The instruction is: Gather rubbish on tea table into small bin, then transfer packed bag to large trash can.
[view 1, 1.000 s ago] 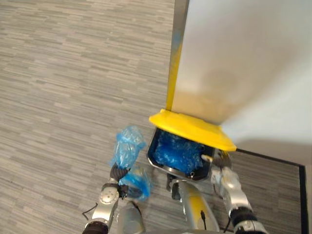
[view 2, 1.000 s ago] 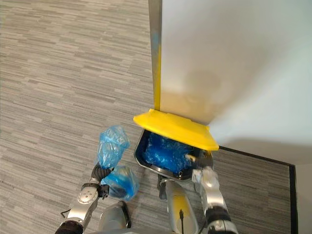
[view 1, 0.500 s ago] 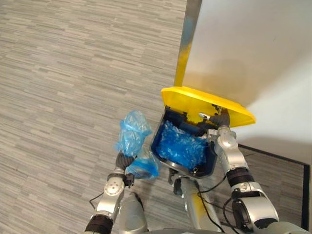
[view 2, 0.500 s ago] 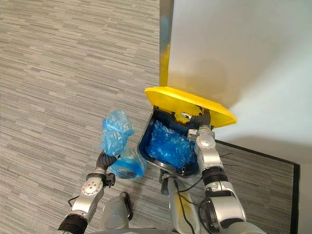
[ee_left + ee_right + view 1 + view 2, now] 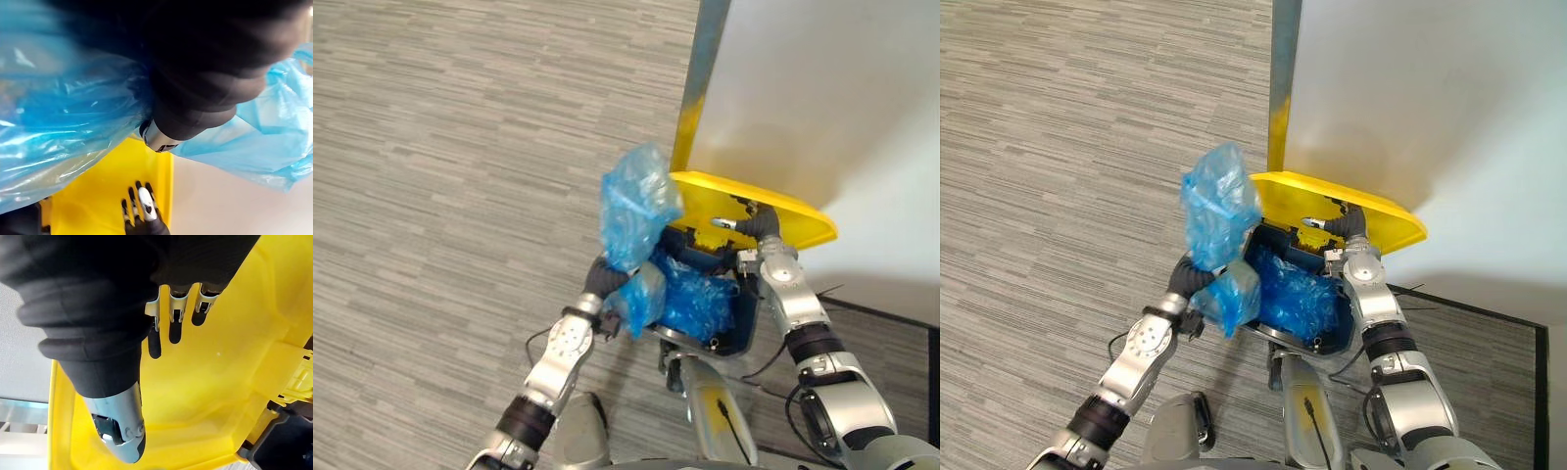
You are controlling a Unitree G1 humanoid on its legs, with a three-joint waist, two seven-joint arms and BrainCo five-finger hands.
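The packed bag, crumpled translucent blue plastic, stands roughly upright, billowing above the left hand's curled fingers (a smaller bulge hangs below them) beside the open large trash can. The right hand's straight fingers prop the yellow lid.

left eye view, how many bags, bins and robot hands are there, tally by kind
bags: 2, the packed bag in the left robot hand and the liner in the bin
bins: 1, the trash can, its yellow lid propped by the right robot hand
robot hands: 2
total: 5
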